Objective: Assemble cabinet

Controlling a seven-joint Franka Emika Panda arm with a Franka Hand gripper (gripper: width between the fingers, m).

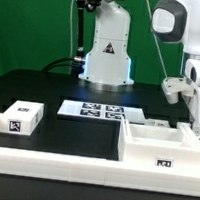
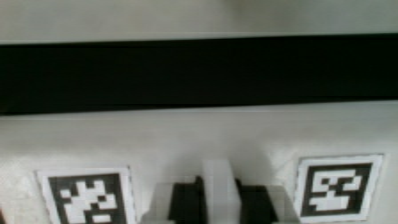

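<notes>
The two-finger gripper (image 1: 173, 91) hovers over the large white boxy plastic cabinet (image 1: 163, 147) at the exterior view's right, probably lining up a grasp, with its fingers nearly closed.

No words, numbers or brand names are legible. Only black-and-white square tags (image 1: 164, 163) show: on the marker board (image 1: 69, 108), the small white block (image 1: 23, 119), the cabinet (image 1: 142, 155), and two on a white part (image 2: 196, 145) in the wrist view.
</notes>
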